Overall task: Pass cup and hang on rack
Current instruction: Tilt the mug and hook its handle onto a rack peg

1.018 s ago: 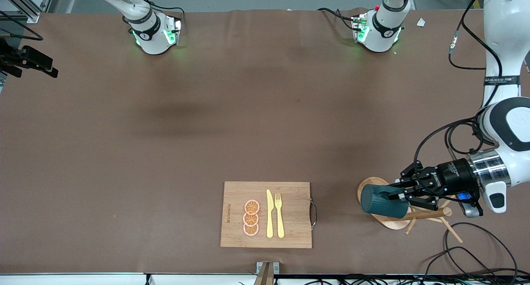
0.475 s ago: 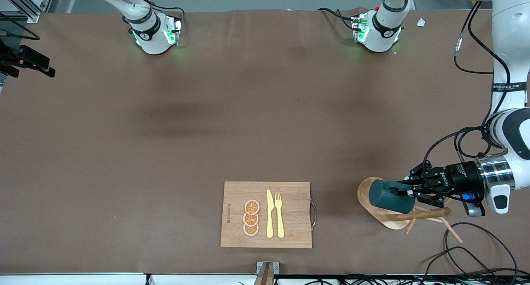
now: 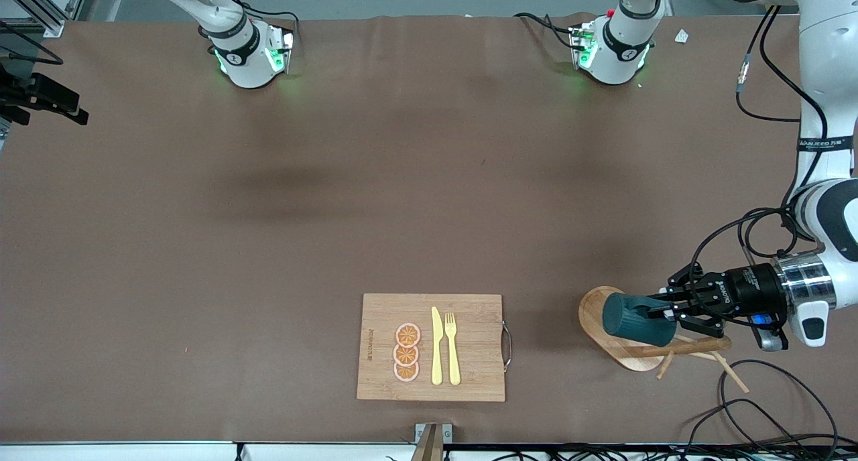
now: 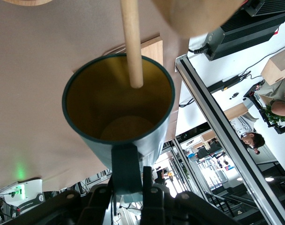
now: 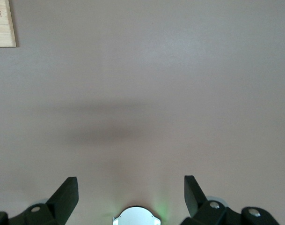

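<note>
Front view: the left gripper (image 3: 672,311) is hanging over the rack (image 3: 620,349), near the table's camera-side edge at the left arm's end, clamped shut on the cup (image 3: 635,321), which is lying sideways above the oval base. Compared with a second ago, the cup is sitting a little closer to the post, so the arm appears to be lining it up for hanging. A cutting board (image 3: 469,344) is lying at the middle of that same edge.

Left wrist view: the fingers (image 4: 127,172) are pinching the cup's handle, and a peg tip (image 4: 133,51) is crossing the yellow mouth (whether inside it is hard to tell).

Right wrist view: the right gripper (image 5: 131,197) is waiting wide open and empty over bare table.
</note>
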Available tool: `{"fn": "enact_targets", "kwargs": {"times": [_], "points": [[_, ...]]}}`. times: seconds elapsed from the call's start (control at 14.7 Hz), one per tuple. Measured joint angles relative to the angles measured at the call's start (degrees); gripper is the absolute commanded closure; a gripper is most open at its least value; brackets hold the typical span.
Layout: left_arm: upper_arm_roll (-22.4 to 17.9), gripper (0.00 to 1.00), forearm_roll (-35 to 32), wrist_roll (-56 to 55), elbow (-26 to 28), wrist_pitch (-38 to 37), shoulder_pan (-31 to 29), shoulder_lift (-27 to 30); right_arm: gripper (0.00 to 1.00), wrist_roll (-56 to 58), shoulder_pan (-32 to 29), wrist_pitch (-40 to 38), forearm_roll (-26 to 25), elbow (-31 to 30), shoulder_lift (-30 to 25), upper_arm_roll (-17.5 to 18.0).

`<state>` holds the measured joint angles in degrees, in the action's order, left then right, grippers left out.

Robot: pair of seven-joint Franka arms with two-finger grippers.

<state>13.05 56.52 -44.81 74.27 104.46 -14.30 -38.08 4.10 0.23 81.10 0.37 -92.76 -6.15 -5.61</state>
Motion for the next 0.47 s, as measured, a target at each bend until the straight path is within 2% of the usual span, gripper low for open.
{"fn": "enact_targets", "kwargs": {"times": [0.47], "points": [[-0.12, 0.99, 0.01, 0.02, -0.13, 0.01, -1.95, -0.14, 0.00, 0.12, 0.00, 0.00, 0.00, 0.00, 0.00, 0.01]]}}
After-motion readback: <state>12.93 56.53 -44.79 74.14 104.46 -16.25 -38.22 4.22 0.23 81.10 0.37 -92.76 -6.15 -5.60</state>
